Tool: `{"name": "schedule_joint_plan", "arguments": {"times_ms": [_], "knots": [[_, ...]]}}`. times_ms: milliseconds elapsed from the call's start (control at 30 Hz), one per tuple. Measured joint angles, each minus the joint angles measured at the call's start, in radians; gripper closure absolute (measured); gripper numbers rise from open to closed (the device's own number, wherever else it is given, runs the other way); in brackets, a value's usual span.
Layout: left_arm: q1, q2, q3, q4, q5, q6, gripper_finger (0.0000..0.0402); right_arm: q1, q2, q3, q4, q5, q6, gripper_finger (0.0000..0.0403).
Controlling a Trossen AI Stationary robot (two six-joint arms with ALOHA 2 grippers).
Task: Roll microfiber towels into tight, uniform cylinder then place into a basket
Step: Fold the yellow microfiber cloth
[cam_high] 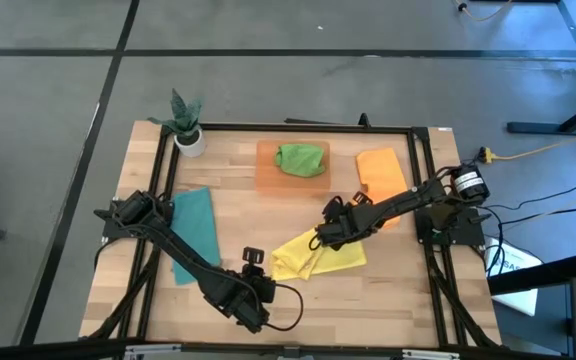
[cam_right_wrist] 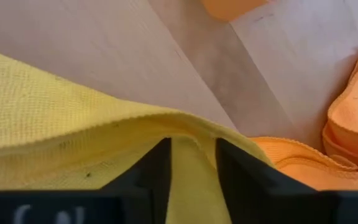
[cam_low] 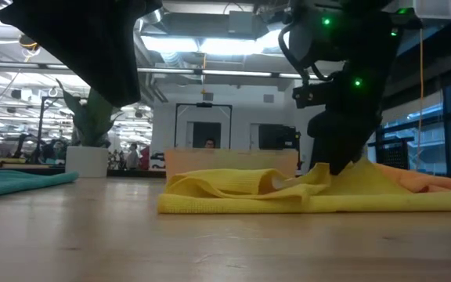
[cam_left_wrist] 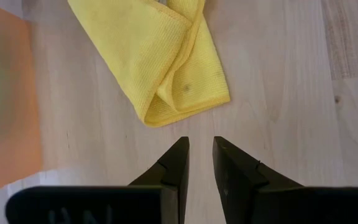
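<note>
We are still folding the yellow towel (cam_high: 318,258) at frame center on the counter (cam_high: 388,290). Our right pincer (cam_high: 330,238) stands on it, slightly parted, gripping nothing we can see. Left pincer (cam_high: 253,268), parted and empty, waits below. Next, we think, roll tight.

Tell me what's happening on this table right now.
The right gripper is down on the yellow towel mid-table, its fingers a little apart astride a raised fold. The left gripper waits just short of that towel, holding nothing. A green towel already sits in the basket; the teal and orange towels lie flat.
</note>
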Motion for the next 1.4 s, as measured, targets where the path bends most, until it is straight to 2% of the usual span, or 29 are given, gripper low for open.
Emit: {"name": "schedule_joint_plan", "arguments": {"times_ms": [133, 267, 467, 600, 867, 1000, 1200, 1400], "knots": [[0.000, 0.000, 0.000, 0.000, 0.000, 0.000, 0.0338, -0.026, 0.000, 0.054, -0.071, -0.004, -0.009, 0.0247], [0.001, 0.000, 0.000, 0.000, 0.000, 0.000, 0.0338, -0.038, 0.000, 0.141, -0.182, -0.017, 0.002, 0.0238], [-0.002, 0.000, 0.000, -0.002, 0.000, -0.002, 0.0338, 0.054, -0.001, 0.231, -0.234, 0.029, -0.067, 0.0238], [-0.012, 0.000, 0.000, -0.003, 0.000, -0.002, 0.0338, 0.174, -0.001, 0.225, -0.110, 0.029, -0.162, 0.0238], [-0.019, 0.000, 0.000, -0.003, 0.001, -0.045, 0.0338, 0.356, -0.001, 0.070, 0.301, -0.031, -0.627, 0.0238], [-0.019, 0.000, 0.000, -0.002, 0.001, -0.052, 0.0338, 0.373, -0.001, -0.014, 0.450, 0.032, -0.759, 0.0238], [-0.019, 0.000, 0.000, -0.002, 0.000, -0.053, 0.0338, 0.336, 0.012, -0.123, 0.615, 0.056, -0.816, 0.0238], [-0.019, 0.000, 0.000, -0.002, 0.000, -0.052, 0.0338, 0.321, 0.046, -0.136, 0.698, 0.066, -0.919, 0.0238]]}}
